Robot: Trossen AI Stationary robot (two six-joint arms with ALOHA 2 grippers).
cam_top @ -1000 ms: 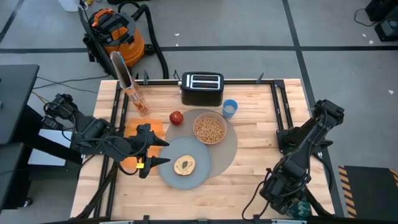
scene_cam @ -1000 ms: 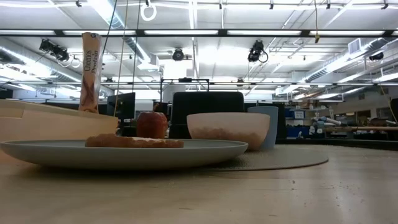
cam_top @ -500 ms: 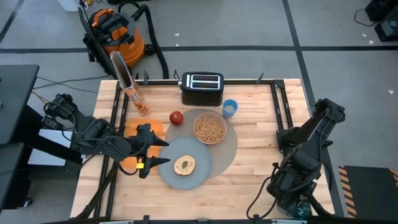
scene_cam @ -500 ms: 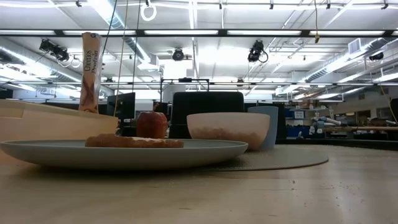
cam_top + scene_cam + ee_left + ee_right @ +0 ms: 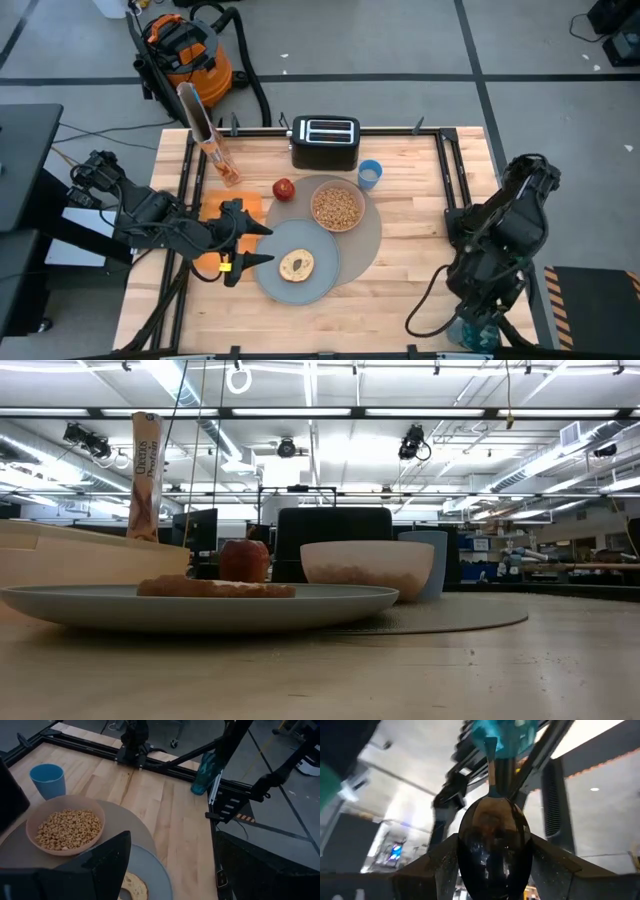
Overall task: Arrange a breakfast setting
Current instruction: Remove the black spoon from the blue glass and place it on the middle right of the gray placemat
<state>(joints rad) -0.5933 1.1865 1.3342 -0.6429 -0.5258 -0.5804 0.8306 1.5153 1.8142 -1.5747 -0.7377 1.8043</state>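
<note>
High view: the large round grey placemat [image 5: 372, 240] lay mid-table, bearing the grey-blue plate [image 5: 322, 275] with round toasted bread [image 5: 296, 265] and the pale pink bowl [image 5: 337, 208] of cereal; the red apple [image 5: 284, 188] and small blue cup [image 5: 369, 174] sat beside it. The left gripper [image 5: 247, 246] hung over the orange square napkin [image 5: 245, 206] at the left edge, fingers apart. The right arm reached in over the front right corner.

Low view: the plate filled the foreground.

Right wrist view: the right gripper [image 5: 492, 862] was clamped on the metal spoon [image 5: 492, 842]. Being stiff, light and slippery, it probably wanted holding at the handle. Bare table lay right of the placemat.
</note>
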